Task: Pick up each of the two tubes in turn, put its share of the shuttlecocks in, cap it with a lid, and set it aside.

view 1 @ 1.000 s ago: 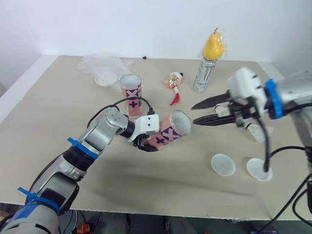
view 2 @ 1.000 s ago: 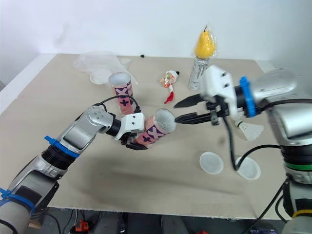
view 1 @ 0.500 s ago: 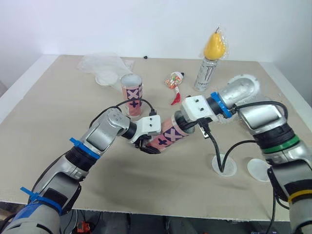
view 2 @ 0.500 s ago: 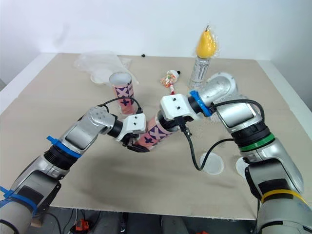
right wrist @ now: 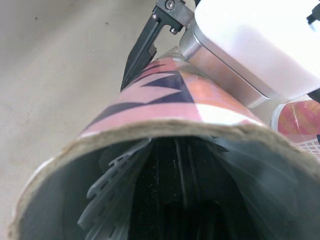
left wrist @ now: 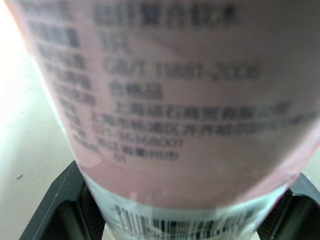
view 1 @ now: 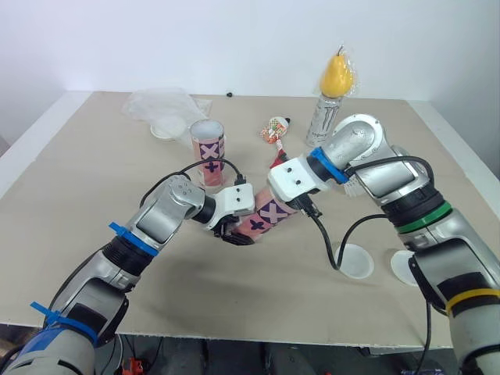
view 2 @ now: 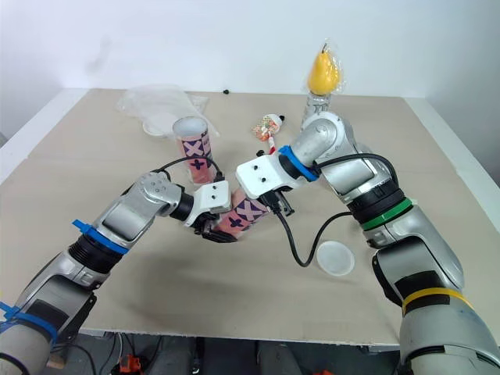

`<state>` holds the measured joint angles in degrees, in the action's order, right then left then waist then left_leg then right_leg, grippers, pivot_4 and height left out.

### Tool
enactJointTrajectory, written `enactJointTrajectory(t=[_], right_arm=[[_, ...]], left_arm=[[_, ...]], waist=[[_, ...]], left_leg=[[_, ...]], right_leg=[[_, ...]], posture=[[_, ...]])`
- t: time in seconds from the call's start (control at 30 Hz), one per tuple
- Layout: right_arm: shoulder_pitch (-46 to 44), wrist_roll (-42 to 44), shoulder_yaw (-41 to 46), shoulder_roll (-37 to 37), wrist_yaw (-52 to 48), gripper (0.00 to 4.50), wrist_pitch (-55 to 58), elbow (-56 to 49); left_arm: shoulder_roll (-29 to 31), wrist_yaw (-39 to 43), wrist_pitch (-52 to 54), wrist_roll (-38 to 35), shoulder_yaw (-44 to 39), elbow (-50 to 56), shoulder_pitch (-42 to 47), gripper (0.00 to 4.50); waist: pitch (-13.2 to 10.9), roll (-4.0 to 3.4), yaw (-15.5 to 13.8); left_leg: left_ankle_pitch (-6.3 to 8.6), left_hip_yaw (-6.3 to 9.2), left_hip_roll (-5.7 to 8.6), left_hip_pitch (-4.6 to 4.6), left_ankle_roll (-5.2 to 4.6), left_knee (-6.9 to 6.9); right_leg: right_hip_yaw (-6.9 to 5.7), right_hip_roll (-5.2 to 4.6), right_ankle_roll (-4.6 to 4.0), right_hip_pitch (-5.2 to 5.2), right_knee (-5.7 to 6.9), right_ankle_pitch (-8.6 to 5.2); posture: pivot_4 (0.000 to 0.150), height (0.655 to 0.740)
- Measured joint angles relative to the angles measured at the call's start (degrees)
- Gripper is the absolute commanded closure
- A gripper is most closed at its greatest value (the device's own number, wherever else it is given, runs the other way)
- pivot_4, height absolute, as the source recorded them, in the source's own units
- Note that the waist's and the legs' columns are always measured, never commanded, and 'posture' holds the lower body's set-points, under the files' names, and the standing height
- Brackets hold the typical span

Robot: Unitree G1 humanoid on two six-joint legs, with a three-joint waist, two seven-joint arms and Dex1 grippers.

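One tube (view 1: 269, 212), clamped by our left gripper (view 1: 232, 232), seems to be taking a shuttlecock (right wrist: 117, 195). Our right gripper's (view 1: 291, 191) hold we cannot tell. Next, withdraw straight.

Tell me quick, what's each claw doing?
Left gripper: closed on the pink tube.
Right gripper: reaching into that tube's mouth; closed.

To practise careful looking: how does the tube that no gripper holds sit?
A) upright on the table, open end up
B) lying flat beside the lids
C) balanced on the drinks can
A: the free tube stands upright on the table, mouth open, while the left gripper clamps the held tube.
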<state>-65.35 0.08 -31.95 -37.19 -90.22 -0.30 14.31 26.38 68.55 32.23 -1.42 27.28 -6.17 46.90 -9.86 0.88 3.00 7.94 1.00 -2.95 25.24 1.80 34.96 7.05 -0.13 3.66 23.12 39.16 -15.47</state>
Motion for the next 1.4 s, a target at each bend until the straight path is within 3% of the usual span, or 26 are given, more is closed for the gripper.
enactJointTrajectory(t=[0.37, 0.53, 0.73, 1.07, 1.23, 1.4], right_arm=[[-0.71, 13.47, 2.52, -9.76, -0.03, 4.40, 12.70, -4.43], [-0.27, 19.91, 9.56, -14.74, 0.00, 4.40, 21.07, -8.00], [6.97, 25.36, 21.97, -19.29, 4.67, 4.40, 32.61, -10.74], [40.85, 33.62, 45.34, -20.60, 26.26, 4.40, 53.54, -33.19], [53.80, 33.81, 50.18, -21.73, 29.07, 4.40, 53.85, -38.69], [60.11, 30.98, 50.27, -25.46, 27.55, 4.40, 49.09, -38.01]], left_arm=[[0.29, -0.52, -0.66, -2.13, -1.09, 1.32, -1.92, 1.18], [0.36, -0.80, -2.41, -2.89, -2.21, 1.38, -3.38, 1.18], [-2.92, -4.21, -8.86, -4.20, -5.59, -2.18, -7.21, 1.18], [-18.59, -14.53, -22.39, -11.06, -14.48, -7.17, -20.10, 1.18], [-18.70, -14.61, -28.61, -9.79, -13.90, -10.03, -21.48, 1.18], [-17.90, -13.43, -32.92, -7.42, -11.88, -11.45, -21.00, 1.18]], waist=[[-0.02, -0.03, -0.26], [-0.02, -0.03, -0.26], [-0.02, -0.02, -0.49], [-0.01, -0.02, -1.19], [0.02, -0.08, -0.82], [0.03, -0.09, -0.49]], left_leg=[[0.04, 0.12, 0.12, 0.34, 0.03, -0.16], [0.07, 0.14, 0.12, 0.33, -0.01, -0.22], [0.06, 0.15, 0.27, 0.33, -0.01, -0.10], [0.06, 0.19, 0.33, 0.47, -0.02, 0.06], [0.04, 0.14, 0.31, 0.35, -0.04, 0.19], [0.04, 0.05, 0.32, 0.35, -0.04, 0.52]], right_leg=[[0.02, -0.06, -0.20, 0.17, -0.01, -0.12], [-0.02, -0.06, -0.26, 0.18, -0.01, -0.18], [-0.02, -0.25, -0.15, 0.04, -0.06, -0.14], [-0.01, -0.29, 0.24, 0.04, -0.12, -0.16], [0.05, -0.24, 0.42, -0.03, -0.11, -0.09], [0.14, -0.29, 0.30, -0.16, -0.13, -0.12]], posture=[[0.150, 0.7400], [0.150, 0.7400], [0.150, 0.7400], [0.150, 0.7400], [0.150, 0.7400], [0.150, 0.7400]])
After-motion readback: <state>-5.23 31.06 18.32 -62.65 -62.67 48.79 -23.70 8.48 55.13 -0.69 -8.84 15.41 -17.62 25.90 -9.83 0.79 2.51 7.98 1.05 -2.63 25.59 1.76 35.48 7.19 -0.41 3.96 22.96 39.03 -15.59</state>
